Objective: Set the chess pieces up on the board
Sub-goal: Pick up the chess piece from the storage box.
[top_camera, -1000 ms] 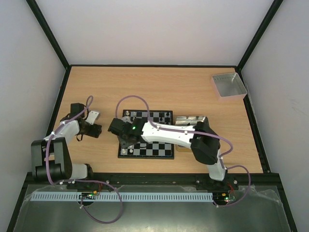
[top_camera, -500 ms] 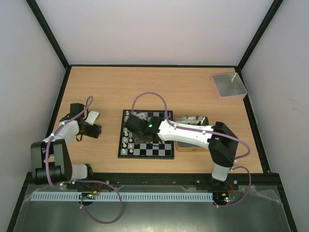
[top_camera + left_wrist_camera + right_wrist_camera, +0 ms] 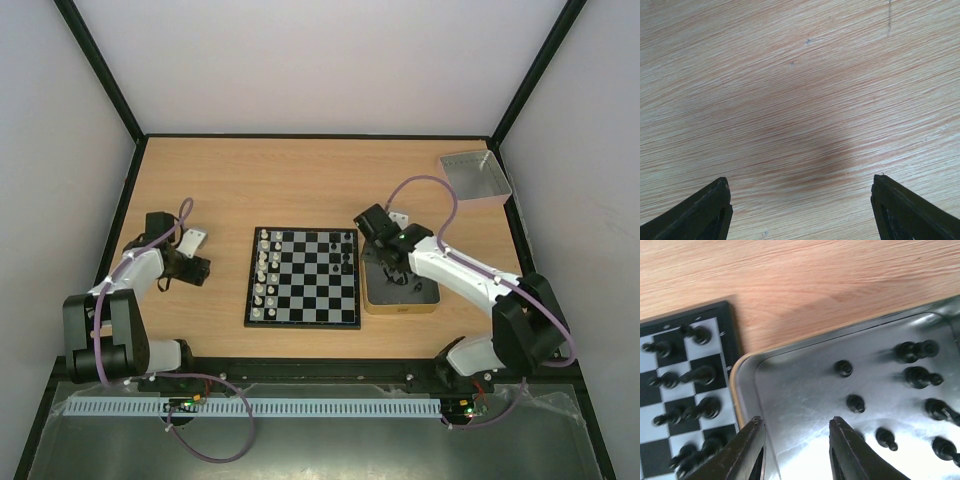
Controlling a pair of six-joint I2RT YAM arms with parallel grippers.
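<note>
Near the surface's (image 3: 300, 190) near edge, the board (image 3: 300, 322) carries white pieces (image 3: 262, 278) in two files along its left side, seemingly near complete, but only a few black pieces (image 3: 346, 257) by its far right corner. More black ones wait in the tin (image 3: 400, 307) just right of it, beneath the right pincer (image 3: 796, 424), part-spread and empty; the left pincer (image 3: 801, 182) hangs wide-spread near the left edge.

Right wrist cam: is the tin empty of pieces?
No, several black chess pieces stand on the silver floor of the tin, beside the board's corner.
</note>
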